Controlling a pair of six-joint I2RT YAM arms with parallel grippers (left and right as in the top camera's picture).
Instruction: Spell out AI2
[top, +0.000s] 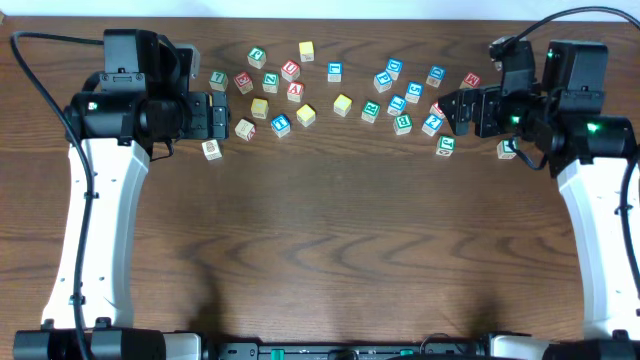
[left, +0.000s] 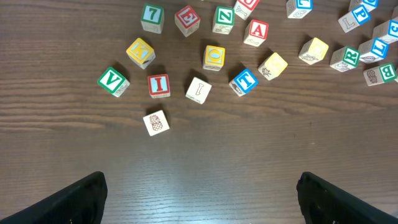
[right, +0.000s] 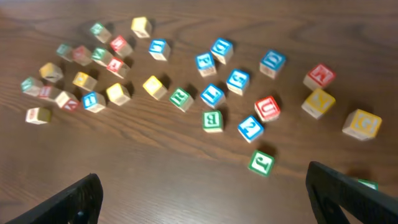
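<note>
Many lettered wooden blocks lie scattered along the far half of the table. A red A block (left: 257, 30) lies among the left cluster and also shows in the overhead view (top: 295, 91). A red I block (left: 158, 85) and a white I block (left: 199, 90) lie just ahead of my left gripper (left: 199, 199), which is open and empty. A blue 2 block (right: 250, 127) lies ahead of my right gripper (right: 205, 199), also open and empty; the overhead view shows this block too (top: 432, 123). Both grippers hover above the table, apart from the blocks.
A pineapple block (left: 156, 122) lies nearest the left gripper. A green J block (right: 261, 163) lies near the right gripper. A green V block (left: 114, 81), a blue T block (left: 244, 81) and yellow blocks surround the I blocks. Bare wood (top: 320, 250) fills the near half.
</note>
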